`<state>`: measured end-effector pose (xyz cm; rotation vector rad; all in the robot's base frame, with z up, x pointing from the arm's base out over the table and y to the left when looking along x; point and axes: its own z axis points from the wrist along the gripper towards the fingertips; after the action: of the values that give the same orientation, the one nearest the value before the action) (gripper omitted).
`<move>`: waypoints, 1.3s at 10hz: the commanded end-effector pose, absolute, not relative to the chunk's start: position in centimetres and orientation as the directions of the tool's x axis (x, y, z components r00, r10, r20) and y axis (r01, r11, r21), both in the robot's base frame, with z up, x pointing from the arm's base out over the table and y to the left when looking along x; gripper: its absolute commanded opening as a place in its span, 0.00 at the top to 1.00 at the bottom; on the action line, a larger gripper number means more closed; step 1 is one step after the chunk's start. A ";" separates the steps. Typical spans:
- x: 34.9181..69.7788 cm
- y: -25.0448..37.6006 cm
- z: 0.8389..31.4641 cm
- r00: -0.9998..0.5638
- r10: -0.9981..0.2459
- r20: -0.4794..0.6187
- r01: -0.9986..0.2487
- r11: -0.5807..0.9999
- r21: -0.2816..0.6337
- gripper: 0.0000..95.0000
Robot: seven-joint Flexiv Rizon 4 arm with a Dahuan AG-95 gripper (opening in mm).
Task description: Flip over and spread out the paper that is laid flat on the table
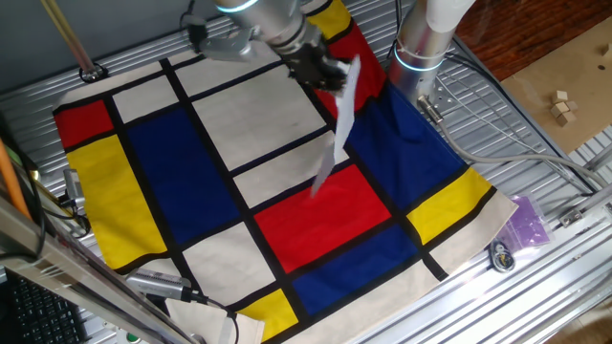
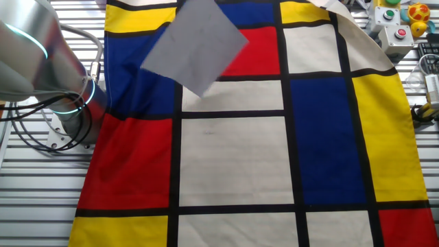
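The paper (image 1: pixel 337 124) hangs from the gripper (image 1: pixel 323 73), jaws pinching its top edge; swing it toward 7 o'clock, lower flat.

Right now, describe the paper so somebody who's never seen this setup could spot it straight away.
Find the table covered by a cloth of red, blue, yellow and cream blocks. Over its red block, the gripper holds the paper up by one edge, hanging. Unlike the flat cream blocks, it's a thin loose white sheet lifted off the cloth.
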<state>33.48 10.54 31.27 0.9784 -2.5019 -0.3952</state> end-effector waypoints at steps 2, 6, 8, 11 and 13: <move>35.7 5.0 25.9 -0.522 -0.825 0.219 -0.777 0.565 0.277 1.00; 36.8 3.6 21.9 -0.454 -0.862 0.225 -0.871 0.483 0.090 1.00; 36.8 3.6 22.0 -0.460 -0.860 0.223 -0.868 0.488 0.093 1.00; 36.8 3.6 22.0 -0.457 -0.862 0.220 -0.869 0.485 0.094 1.00; 36.8 3.6 22.0 -0.464 -0.859 0.217 -0.864 0.493 0.100 1.00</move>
<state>36.73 3.53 21.93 1.4827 -2.5032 0.0546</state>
